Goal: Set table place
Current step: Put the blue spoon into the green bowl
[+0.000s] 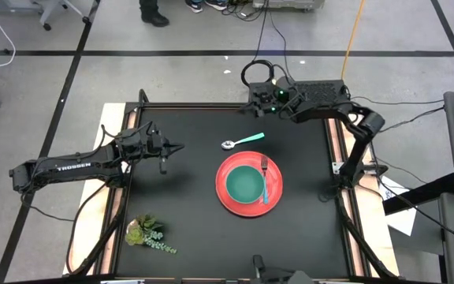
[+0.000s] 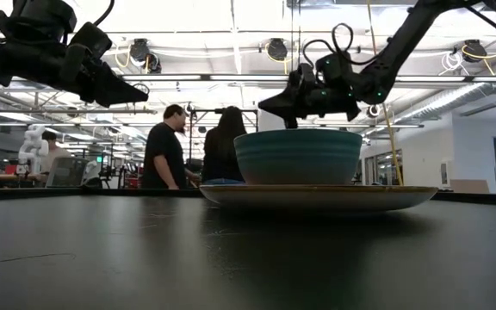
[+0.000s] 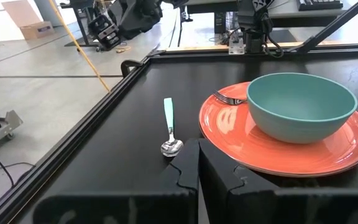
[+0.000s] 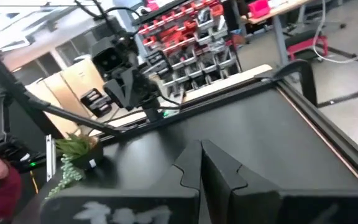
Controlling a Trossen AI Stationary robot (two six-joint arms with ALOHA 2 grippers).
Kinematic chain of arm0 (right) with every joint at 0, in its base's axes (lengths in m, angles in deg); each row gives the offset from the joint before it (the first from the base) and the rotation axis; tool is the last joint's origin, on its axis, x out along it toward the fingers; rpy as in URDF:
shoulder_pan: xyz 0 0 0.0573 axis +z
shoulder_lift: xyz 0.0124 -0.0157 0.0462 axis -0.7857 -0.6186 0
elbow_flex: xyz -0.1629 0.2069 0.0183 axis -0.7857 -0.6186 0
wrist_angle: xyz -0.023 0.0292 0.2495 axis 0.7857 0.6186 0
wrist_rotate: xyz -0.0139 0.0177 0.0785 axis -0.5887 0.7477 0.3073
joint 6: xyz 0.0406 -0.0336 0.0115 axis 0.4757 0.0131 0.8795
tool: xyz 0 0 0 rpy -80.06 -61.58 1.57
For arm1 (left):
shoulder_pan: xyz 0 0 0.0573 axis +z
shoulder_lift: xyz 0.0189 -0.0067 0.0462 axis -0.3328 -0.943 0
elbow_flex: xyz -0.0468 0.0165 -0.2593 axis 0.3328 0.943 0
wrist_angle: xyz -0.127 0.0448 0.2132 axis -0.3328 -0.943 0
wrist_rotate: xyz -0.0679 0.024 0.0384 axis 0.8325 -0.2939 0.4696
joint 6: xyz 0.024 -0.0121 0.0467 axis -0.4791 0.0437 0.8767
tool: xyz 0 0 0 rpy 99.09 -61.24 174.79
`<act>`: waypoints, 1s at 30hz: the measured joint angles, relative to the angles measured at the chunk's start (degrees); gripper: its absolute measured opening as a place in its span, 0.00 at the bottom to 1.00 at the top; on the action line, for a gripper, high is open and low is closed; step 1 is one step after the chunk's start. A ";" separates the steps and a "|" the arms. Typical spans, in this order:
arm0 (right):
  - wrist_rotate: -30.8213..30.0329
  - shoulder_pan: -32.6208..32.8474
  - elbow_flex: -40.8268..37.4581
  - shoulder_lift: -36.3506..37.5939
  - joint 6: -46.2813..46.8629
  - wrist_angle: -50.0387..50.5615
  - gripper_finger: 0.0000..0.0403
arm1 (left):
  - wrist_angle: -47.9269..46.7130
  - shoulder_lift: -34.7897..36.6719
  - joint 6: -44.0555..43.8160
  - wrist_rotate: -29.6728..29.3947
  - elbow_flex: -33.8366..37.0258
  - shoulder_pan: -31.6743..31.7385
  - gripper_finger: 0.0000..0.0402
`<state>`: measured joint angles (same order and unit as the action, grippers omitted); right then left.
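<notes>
Closed fingers of the left gripper (image 3: pixel 197 163) are showing nearest, holding nothing. Directly ahead the spoon (image 3: pixel 170 127) is lying on the table (image 1: pixel 187 221), just beside the plate (image 1: pixel 248 186), handle pointing away from that gripper. Bowl (image 1: pixel 245 184) and fork (image 1: pixel 266 178) are sitting on the plate. Right gripper (image 1: pixel 256 99), shut and empty, is waiting at the far edge, farther off

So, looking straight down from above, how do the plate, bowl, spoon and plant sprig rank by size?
Largest to smallest in the high view:
1. red plate
2. teal bowl
3. plant sprig and spoon: they look about alike in length, so I won't rank them.
</notes>
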<state>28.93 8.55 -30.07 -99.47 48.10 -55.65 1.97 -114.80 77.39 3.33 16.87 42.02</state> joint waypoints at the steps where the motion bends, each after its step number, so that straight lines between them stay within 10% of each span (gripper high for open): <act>1: -0.01 0.45 0.32 -0.12 -0.35 -0.04 0.00 | 0.01 0.02 -0.02 0.01 0.00 -0.01 0.04; 21: 0.00 2.09 1.01 -0.12 -3.55 0.40 0.00 | -0.10 0.00 -0.28 0.01 0.00 -0.01 0.04; 30: -0.02 1.61 14.50 -0.12 -14.87 26.37 0.00 | -0.10 0.00 -0.28 0.01 0.00 0.01 0.04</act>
<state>28.91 10.16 -15.57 -99.59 33.23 -29.28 1.87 -114.80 77.11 3.34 16.87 42.03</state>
